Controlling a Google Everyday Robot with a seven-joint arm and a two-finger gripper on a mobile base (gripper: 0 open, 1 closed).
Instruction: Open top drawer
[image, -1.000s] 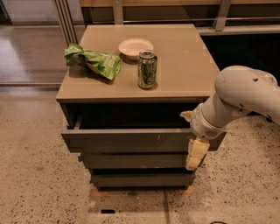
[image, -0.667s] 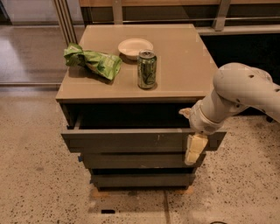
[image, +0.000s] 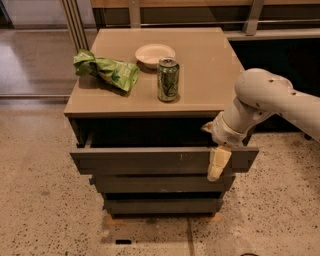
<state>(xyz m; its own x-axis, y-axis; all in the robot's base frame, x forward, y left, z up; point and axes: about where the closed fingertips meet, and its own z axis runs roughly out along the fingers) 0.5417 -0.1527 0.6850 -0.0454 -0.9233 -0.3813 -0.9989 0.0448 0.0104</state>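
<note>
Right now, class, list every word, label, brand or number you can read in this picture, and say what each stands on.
Green can: print on its side, too blurred to read.
Green bag: markings, too blurred to read.
Top drawer, with the gripper at the right end of its front: no text.
Nothing legible anywhere.

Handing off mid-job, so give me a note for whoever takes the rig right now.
Gripper: on the top drawer front, near its right end, reaching down over the upper edge.
Top drawer: pulled out past the lower fronts, dark gap behind it.
Done: drawer open, at least partly.
Left: probably pull further, then release.
Can, bowl, green bag sit on the cabinet top.
</note>
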